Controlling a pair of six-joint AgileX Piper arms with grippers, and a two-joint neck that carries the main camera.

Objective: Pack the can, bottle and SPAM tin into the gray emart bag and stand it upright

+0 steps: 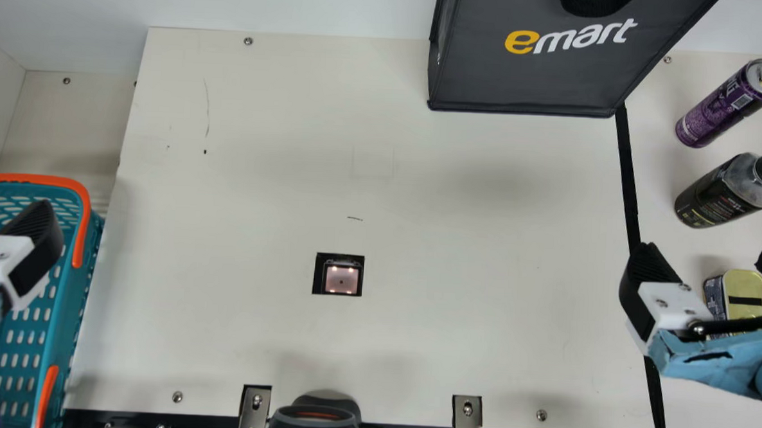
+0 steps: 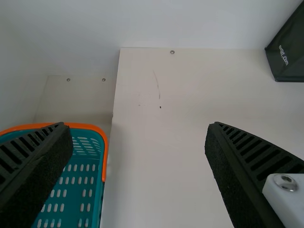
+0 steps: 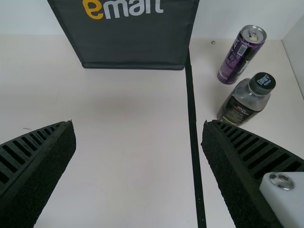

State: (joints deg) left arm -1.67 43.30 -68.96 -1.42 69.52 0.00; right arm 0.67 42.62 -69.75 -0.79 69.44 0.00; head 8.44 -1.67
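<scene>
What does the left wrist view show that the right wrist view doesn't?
Left wrist view: the teal basket with its orange handle, and the open left gripper.
Right wrist view: the purple can, the black-capped bottle, the black strip on the table, and the open right gripper.
Both: the gray emart bag, the cream table and the white wall.
</scene>
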